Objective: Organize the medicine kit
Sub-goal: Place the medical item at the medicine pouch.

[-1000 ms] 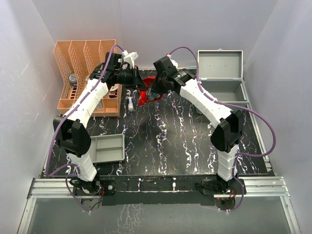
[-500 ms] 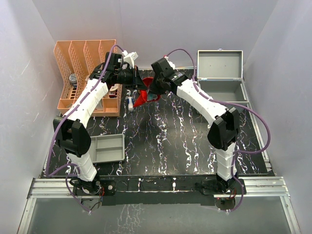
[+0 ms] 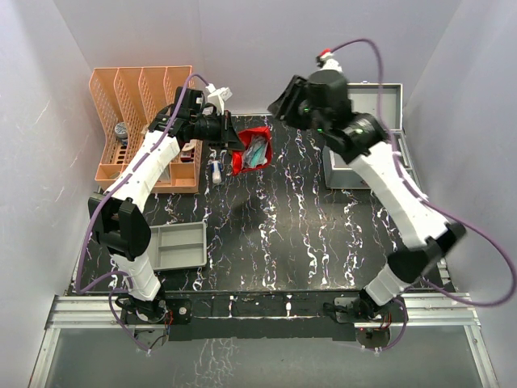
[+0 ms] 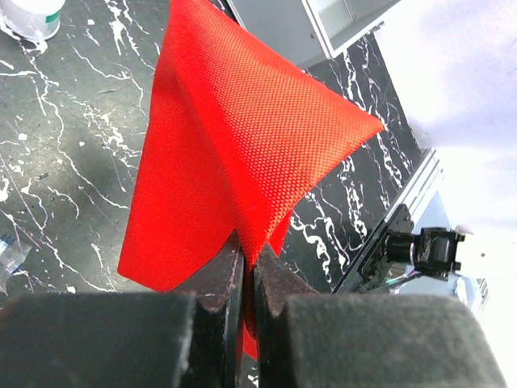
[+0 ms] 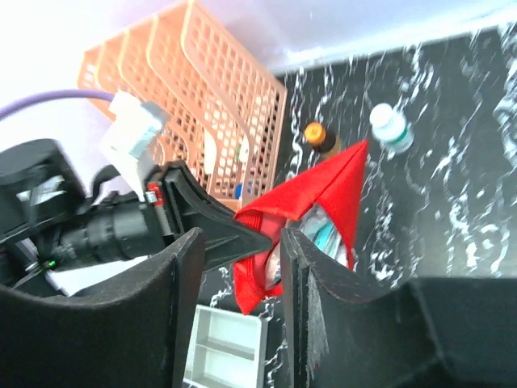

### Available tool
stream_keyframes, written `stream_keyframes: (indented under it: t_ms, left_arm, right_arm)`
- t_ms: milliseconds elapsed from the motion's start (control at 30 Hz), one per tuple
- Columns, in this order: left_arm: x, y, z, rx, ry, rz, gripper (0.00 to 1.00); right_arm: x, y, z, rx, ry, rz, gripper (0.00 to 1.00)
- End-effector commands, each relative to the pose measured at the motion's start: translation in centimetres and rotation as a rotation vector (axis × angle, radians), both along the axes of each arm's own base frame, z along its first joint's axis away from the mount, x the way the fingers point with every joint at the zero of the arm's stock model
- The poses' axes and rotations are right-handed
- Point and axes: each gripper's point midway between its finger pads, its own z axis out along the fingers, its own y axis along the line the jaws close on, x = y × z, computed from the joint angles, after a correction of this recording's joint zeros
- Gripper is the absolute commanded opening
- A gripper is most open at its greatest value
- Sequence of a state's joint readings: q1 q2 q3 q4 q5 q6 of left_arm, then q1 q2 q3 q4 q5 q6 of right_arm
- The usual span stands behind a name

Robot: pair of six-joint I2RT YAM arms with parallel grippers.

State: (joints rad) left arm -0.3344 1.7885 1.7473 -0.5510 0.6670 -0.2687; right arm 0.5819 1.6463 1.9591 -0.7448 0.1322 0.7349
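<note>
A red fabric pouch [image 3: 250, 151] hangs above the black marbled table at the back centre. My left gripper [image 3: 233, 139] is shut on its edge. In the left wrist view the jaws [image 4: 249, 255] pinch a fold of the pouch [image 4: 234, 137]. The pouch's mouth is open and shows teal and white packets [image 5: 323, 230] inside. My right gripper [image 3: 280, 103] is open and empty, raised above and to the right of the pouch, apart from it. In the right wrist view the pouch [image 5: 327, 182] shows between and beyond its fingers [image 5: 241, 267].
An orange mesh rack [image 3: 137, 101] stands at the back left. An open grey metal case [image 3: 365, 109] is at the back right. A grey divided tray [image 3: 178, 245] lies at the near left. A white-capped bottle [image 5: 389, 125] and an amber bottle [image 5: 317, 135] stand near the rack.
My right gripper has let go of the pouch and risen up and to the right. The pouch now hangs open from the left gripper alone. The left arm has barely moved.
</note>
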Motion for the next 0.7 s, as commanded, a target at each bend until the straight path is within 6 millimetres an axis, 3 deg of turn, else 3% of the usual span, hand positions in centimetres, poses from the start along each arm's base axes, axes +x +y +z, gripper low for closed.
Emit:
stream_keyframes:
  t_ms: [0, 67, 133, 200, 367, 500, 667]
  left_arm:
    - [-1.4, -0.7, 1.7, -0.034, -0.058, -0.127, 0.00]
    - [-1.8, -1.0, 1.4, -0.031, -0.073, -0.192, 0.00]
    - [-2.2, -1.1, 1.2, -0.014, -0.102, -0.253, 0.00]
    - [-2.6, -1.1, 1.2, 0.003, -0.142, -0.307, 0.00]
    - [-3.5, -1.1, 2.1, 0.004, -0.230, -0.420, 0.00]
    - [-4.1, -1.3, 2.5, 0.021, -0.293, -0.488, 0.00]
    - [-5.4, -1.0, 2.1, 0.067, -0.341, -0.582, 0.00]
  right_arm:
    - [-0.8, -3.4, 3.5, -0.084, -0.207, 0.035, 0.43]
    - [-1.3, -4.3, 3.1, -0.146, -0.281, 0.083, 0.45]
    - [-1.9, -4.7, 2.4, -0.197, -0.361, 0.125, 0.54]
    - [-2.2, -5.1, 0.9, -0.245, -0.401, 0.158, 0.57]
    - [-2.8, -4.3, -1.6, -0.336, -0.450, 0.281, 0.63]
    - [-3.6, -3.8, -4.4, -0.510, -0.524, 0.461, 0.82]
    - [-4.5, -4.2, -5.4, -0.707, -0.676, 0.595, 0.88]
